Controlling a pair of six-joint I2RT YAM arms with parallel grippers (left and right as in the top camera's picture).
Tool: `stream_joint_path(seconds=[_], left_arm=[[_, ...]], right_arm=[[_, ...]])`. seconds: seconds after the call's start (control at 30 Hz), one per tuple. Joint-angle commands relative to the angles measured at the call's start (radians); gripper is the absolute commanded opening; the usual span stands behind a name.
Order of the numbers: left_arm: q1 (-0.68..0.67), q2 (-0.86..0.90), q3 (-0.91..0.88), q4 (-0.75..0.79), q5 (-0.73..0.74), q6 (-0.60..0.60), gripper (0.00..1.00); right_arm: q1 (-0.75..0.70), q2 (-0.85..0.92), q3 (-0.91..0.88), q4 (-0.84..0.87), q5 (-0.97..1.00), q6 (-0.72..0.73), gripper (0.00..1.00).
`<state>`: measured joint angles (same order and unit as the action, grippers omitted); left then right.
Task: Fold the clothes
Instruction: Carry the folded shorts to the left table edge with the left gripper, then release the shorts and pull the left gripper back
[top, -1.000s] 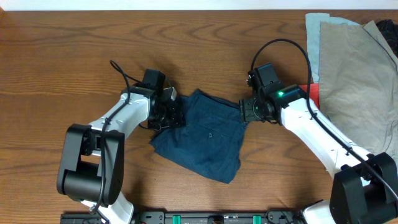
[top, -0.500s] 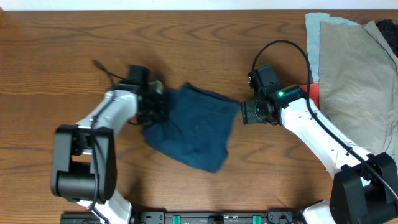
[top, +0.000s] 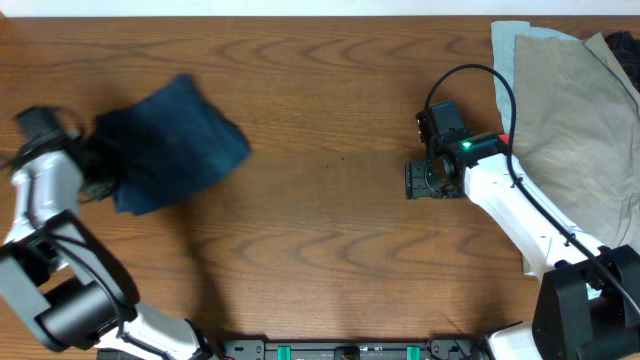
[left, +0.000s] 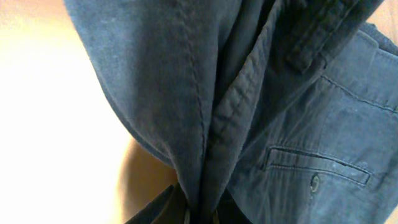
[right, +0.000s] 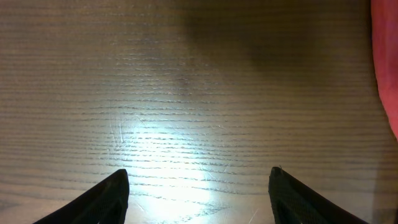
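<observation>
The dark navy shorts (top: 170, 140) are bunched at the far left of the table, hanging from my left gripper (top: 98, 160), which is shut on a fold of them. The left wrist view shows the cloth (left: 261, 93) pinched between the fingers (left: 202, 214), with a back pocket and button (left: 316, 182) at the right. My right gripper (top: 418, 180) is open and empty over bare wood right of centre; its two fingers (right: 199, 186) are wide apart.
A pile of tan (top: 580, 120) and light blue (top: 505, 60) garments lies at the back right. A red garment (right: 385, 56) shows at the right edge of the right wrist view, beside the right arm.
My left gripper has dragged the navy shorts from the table's middle to the far left. My right gripper stayed open and moved slightly right.
</observation>
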<state>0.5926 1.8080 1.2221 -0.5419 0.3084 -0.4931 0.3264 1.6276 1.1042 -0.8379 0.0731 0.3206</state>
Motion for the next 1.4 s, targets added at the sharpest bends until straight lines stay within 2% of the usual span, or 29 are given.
stream_joint_path(seconds=[0.0,0.1,0.13,0.17,0.23,0.43,0.6,0.83,1.0,1.13,1.37], left_arm=[[0.102,0.001,0.014,-0.003,0.032,-0.103,0.16],[0.144,0.001,0.014,-0.021,0.050,-0.104,0.62],[0.151,0.001,0.014,-0.028,0.050,-0.104,0.80],[0.154,0.001,0.014,-0.035,0.050,-0.104,0.91],[0.155,0.000,0.014,-0.044,0.059,-0.103,1.00],[0.137,-0.053,0.014,-0.008,0.240,-0.104,0.98],[0.069,-0.179,0.014,0.024,0.226,-0.061,0.98],[-0.151,-0.304,0.014,-0.014,0.138,0.090,0.98],[-0.347,-0.280,0.000,-0.088,0.040,0.208,0.98],[-0.464,-0.231,-0.029,-0.121,0.040,0.314,0.98],[-0.515,-0.077,-0.037,-0.142,0.038,0.336,0.98]], right_arm=[[-0.006,-0.018,0.001,0.001,0.014,-0.008,0.70],[-0.005,-0.018,0.001,0.002,0.014,-0.008,0.70],[-0.005,-0.018,0.001,0.002,0.014,-0.008,0.70],[-0.005,-0.018,0.001,0.000,0.013,-0.008,0.70],[-0.006,-0.018,0.001,-0.005,0.014,-0.008,0.71],[-0.006,-0.018,0.001,-0.018,0.014,-0.008,0.73],[-0.006,-0.018,0.001,-0.018,0.013,-0.008,0.78],[-0.005,-0.018,0.001,-0.019,-0.004,-0.008,0.79],[-0.005,-0.018,0.001,-0.021,-0.033,-0.008,0.79],[-0.005,-0.018,0.001,-0.023,-0.033,-0.008,0.79],[-0.006,-0.018,0.001,-0.040,-0.032,-0.024,0.79]])
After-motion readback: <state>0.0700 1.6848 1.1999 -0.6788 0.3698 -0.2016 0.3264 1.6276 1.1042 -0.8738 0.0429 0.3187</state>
